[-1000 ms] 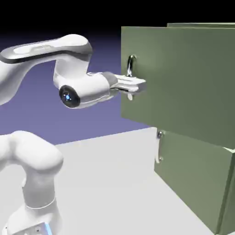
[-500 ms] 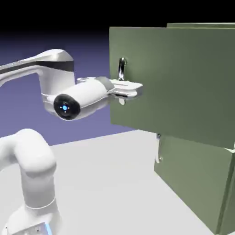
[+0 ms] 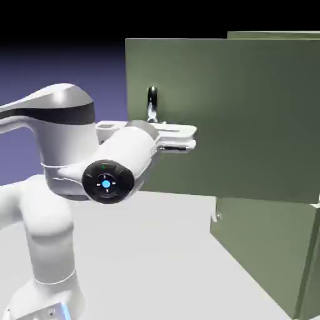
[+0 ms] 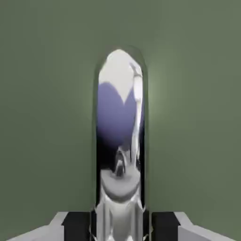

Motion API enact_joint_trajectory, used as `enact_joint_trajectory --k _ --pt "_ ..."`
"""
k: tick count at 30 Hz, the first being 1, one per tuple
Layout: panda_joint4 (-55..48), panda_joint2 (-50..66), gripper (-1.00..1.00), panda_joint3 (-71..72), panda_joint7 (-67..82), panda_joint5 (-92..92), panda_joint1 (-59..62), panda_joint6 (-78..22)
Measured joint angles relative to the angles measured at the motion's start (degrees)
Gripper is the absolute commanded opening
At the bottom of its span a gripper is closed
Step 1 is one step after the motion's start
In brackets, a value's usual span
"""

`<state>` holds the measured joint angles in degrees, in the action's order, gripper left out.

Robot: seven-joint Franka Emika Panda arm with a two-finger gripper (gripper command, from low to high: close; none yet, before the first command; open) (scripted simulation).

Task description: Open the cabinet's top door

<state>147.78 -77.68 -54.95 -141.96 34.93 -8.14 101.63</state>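
2 olive-green doors face us in the exterior view, 1 above the other, on the cabinet (image 3: 275, 35) that fills the right side of the frame. We see the top door (image 3: 237, 119) across the upper right, standing swung out at an angle to the lower door (image 3: 262, 250), its free edge reaching left past the lower panel. Our gripper (image 4: 120, 228) is narrow, closed on the curved silver handle (image 3: 152, 103) near that free edge. In the hand view, we see the bar upright in the middle, large and shiny, running down between the 2 dark fingertips (image 4: 75, 226) at the bottom edge, with plain green panel on both sides. The white arm (image 3: 65, 137) comes in from the left of the exterior view, and a round black cap (image 3: 107, 184) with a blue light faces us left of center. Below the top door, we make out part of the lower silver handle (image 3: 217, 215), near the lower door's left edge. The pale tabletop (image 3: 156, 262) spreads across the bottom.
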Motion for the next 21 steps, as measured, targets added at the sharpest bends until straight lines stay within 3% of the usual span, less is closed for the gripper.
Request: enact_joint_trajectory --k 21 --pt "-43.60 1.60 -1.00 -19.16 -5.89 -11.37 -32.61 -38.24"
